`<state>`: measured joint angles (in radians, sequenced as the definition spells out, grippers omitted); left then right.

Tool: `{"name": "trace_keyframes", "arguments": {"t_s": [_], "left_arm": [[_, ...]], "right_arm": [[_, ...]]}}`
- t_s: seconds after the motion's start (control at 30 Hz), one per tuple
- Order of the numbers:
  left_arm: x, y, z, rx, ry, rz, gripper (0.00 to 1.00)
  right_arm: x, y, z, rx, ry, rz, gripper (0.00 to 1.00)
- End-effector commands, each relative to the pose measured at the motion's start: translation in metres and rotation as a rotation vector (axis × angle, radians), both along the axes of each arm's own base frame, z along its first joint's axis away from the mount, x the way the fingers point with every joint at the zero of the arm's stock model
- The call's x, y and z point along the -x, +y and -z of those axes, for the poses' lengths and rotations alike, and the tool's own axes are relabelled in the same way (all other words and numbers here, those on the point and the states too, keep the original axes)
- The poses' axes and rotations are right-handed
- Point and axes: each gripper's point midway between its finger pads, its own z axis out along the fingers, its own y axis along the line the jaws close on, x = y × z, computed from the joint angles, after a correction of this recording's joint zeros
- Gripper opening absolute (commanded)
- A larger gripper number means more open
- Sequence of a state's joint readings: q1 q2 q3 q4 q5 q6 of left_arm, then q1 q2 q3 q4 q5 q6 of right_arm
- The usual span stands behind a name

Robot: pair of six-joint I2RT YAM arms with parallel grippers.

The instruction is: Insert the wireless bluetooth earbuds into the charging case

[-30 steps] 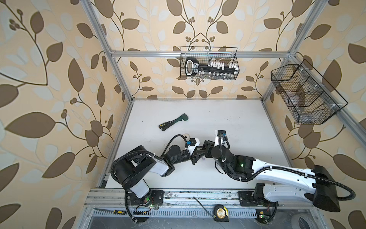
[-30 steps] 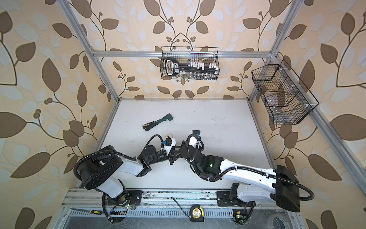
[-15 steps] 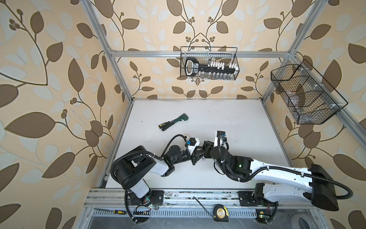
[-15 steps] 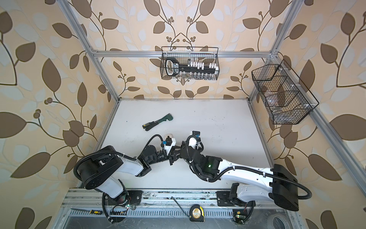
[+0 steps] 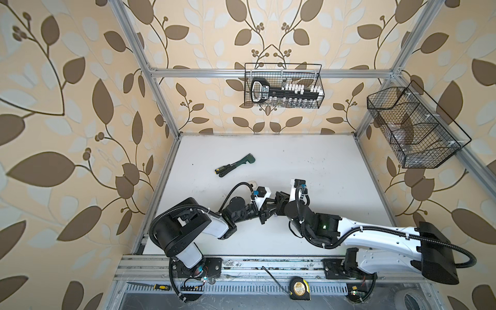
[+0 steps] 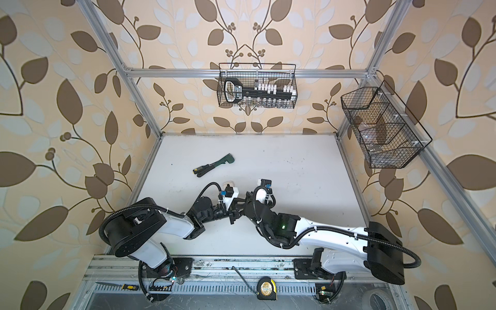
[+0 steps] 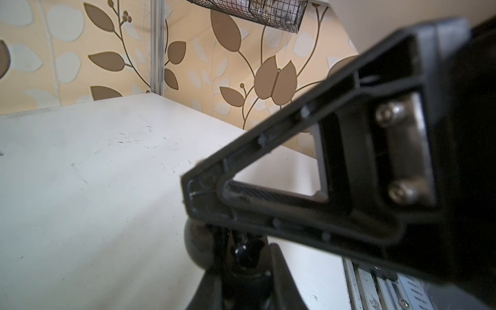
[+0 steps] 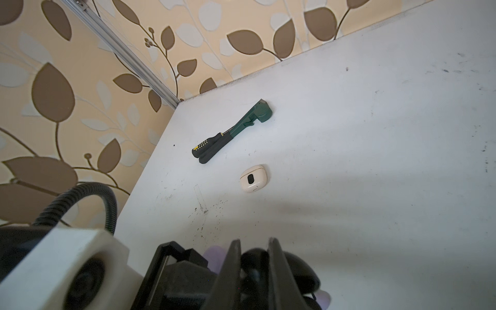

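Nearby, green tool (image 8: 231, 132), white case (image 8: 252, 179), wire basket (image 5: 295, 75)

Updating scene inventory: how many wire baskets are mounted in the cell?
2. The back wire basket hangs at the rear, centre; the side wire basket hangs on the right in both top views. None seem hidden.

Both top views are looking steeply down from high above the front rail, facing the back wall and taking in the whole table (image 5: 308, 155) and both arms, so the two are showing nearly the same scene. The left wrist camera is sitting low and close over the tabletop, facing the far right corner and the side wire basket (image 7: 255, 9). The right wrist camera is facing the far left corner, sharing the green-handled tool (image 8: 232, 132) and the white charging case (image 8: 253, 178) with the top views.
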<state>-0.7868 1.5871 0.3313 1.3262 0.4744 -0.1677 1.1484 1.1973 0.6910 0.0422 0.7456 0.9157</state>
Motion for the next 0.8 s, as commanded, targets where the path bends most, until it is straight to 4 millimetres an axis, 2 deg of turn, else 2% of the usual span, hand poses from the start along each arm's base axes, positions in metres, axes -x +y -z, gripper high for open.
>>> {"name": "trace_keyframes", "arguments": {"t_s": [0.0,0.77], "left_arm": [[0.0015,0.0013,-0.0432,0.115,-0.097,-0.006,0.00],[0.0058,-0.0026,-0.0490,0.133,-0.082,0.044,0.00]], "right_arm": [[0.0062,-0.0078,0.0132,0.036,0.016,0.004,0.15],[0.0076,-0.0015,0.0049,0.026,-0.045,-0.019,0.16]]}}
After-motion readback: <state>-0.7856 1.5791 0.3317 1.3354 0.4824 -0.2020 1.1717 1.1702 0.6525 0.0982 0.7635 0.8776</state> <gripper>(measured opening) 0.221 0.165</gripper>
